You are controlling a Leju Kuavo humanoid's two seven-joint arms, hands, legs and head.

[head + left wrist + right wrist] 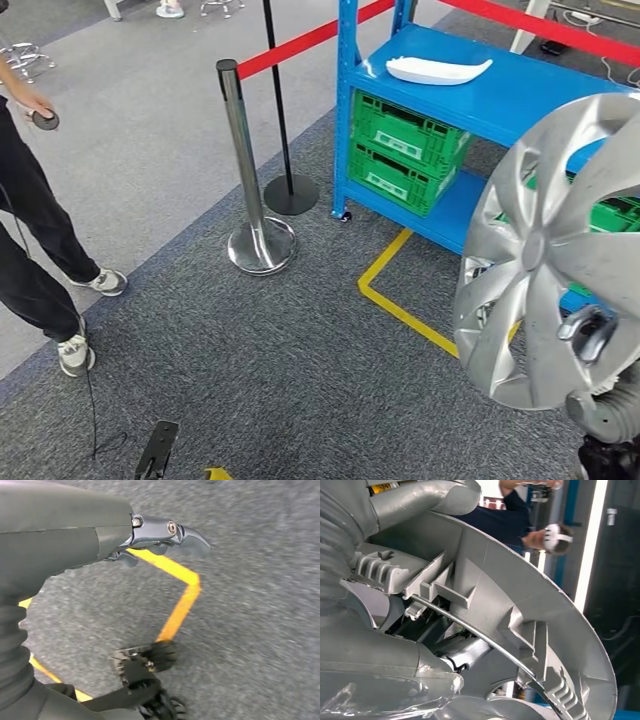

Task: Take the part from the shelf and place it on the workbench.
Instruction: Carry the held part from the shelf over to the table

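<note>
The blue shelf stands upper right of the head view, while at right the right hand grips the silver wheel cover upright off it, the left hand hangs empty with fingers apart, so carrying to the workbench seems next

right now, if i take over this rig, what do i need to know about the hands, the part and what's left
Right hand: grips the silver wheel cover at its lower rim, holding it upright in front of the robot; the right wrist view shows the cover's ribbed back side close to the hand.
Left hand: holds nothing, fingers stretched out, hanging over grey carpet with yellow floor tape.
Done: the part is off the blue shelf, where a white part is lying on the top level.
Left: carry the cover to the workbench and set it down.
Note: a person stands at the left, near the stanchion.
</note>
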